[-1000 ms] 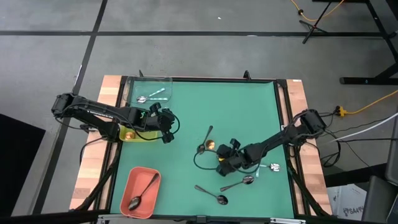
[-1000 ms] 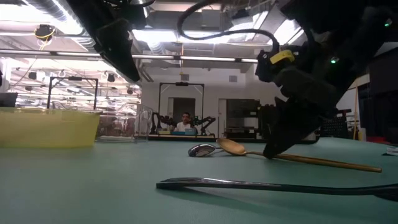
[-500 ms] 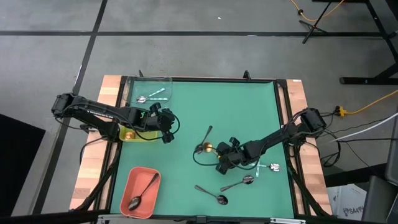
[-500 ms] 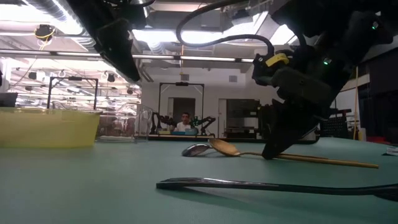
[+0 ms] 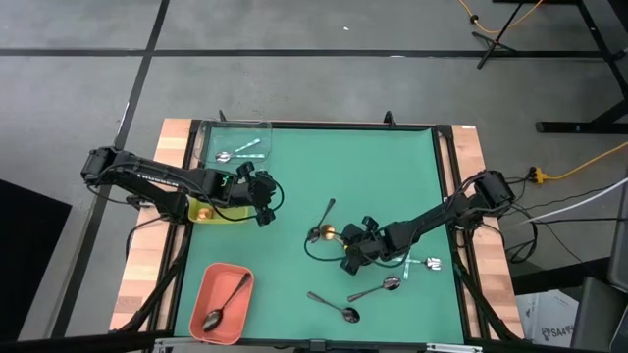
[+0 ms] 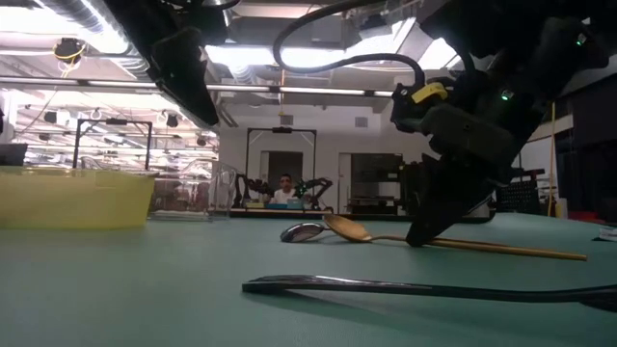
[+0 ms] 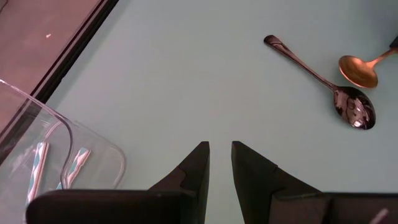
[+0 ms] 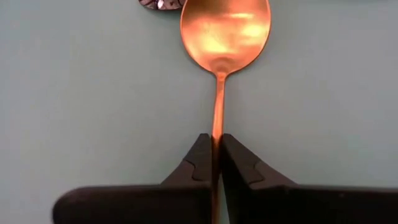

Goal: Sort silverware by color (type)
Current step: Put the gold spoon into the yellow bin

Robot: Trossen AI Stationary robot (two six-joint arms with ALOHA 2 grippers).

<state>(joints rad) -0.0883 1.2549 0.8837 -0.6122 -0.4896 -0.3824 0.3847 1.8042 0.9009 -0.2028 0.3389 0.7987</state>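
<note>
We see the copper spoon lying on the green tabletop a little right of centre, its bowl touching the bowl of a dark spoon whose handle points away toward the far edge. The right tool is clenched on the copper spoon's thin handle, just behind the bowl, and sits low over the tabletop. Nearer the front edge lie two more dark spoons, their bowls apart, and a small silver piece rests near the right border.

At the front left, a salmon-orange tray holds one dark spoon. At the far left corner a clear tray holds silver pieces. Between them a yellow-green tray sits partly under the left arm.

The left tool hangs above the tabletop beside the yellow-green tray, its fingers standing slightly apart with nothing between them.

In the low view a person sits far behind the tabletop.
</note>
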